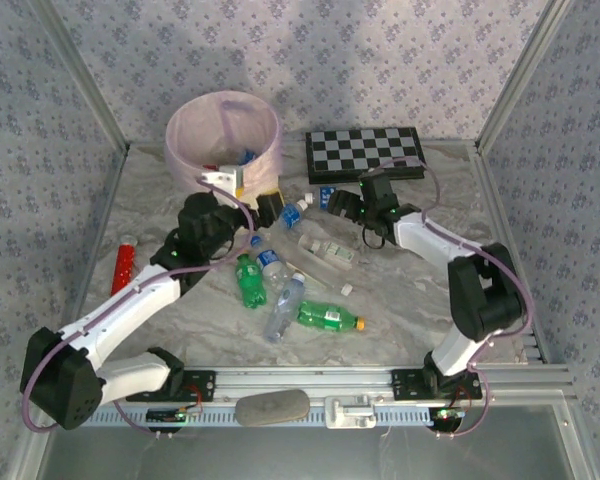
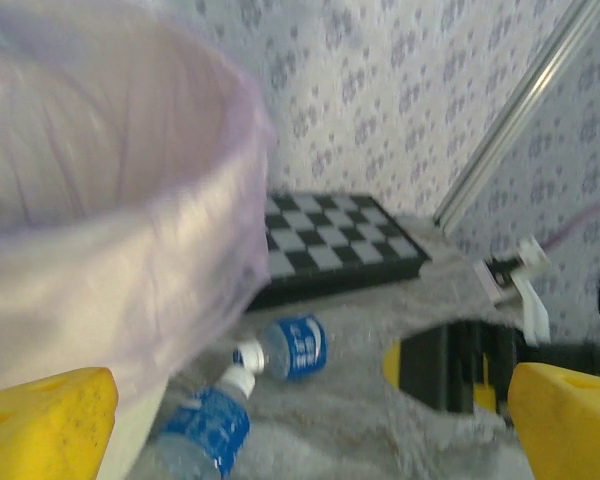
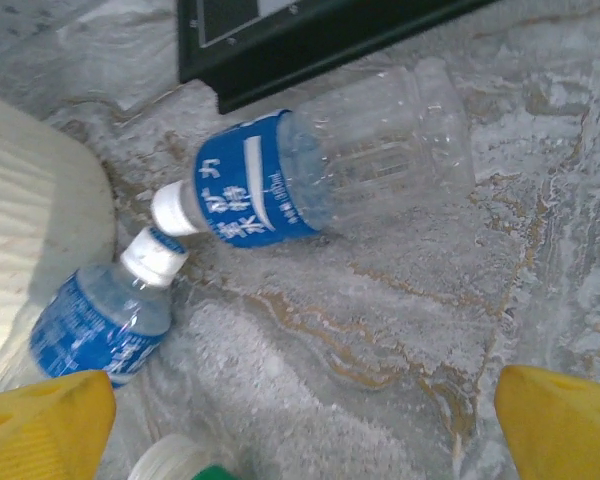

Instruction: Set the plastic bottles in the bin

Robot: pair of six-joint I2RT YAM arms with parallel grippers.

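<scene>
Right wrist view: right gripper (image 3: 305, 425) is hovering, fingers spread wide and gripping nothing, over a blue-labelled clear bottle (image 3: 320, 180) lying cap to cap with a second blue-labelled bottle (image 3: 105, 315), between the bin (image 3: 30, 200) at left and the chessboard (image 3: 280, 40) beyond. Left gripper (image 2: 310, 430) is likewise gaping empty beside the pink-lined bin. Green bottles (image 1: 250, 282) are lying mid-table.

Left fingers (image 2: 42, 425) spread wide, seemingly pointing level; right fingers (image 3: 42, 428) spread wide, pointing diagonally downward.
</scene>
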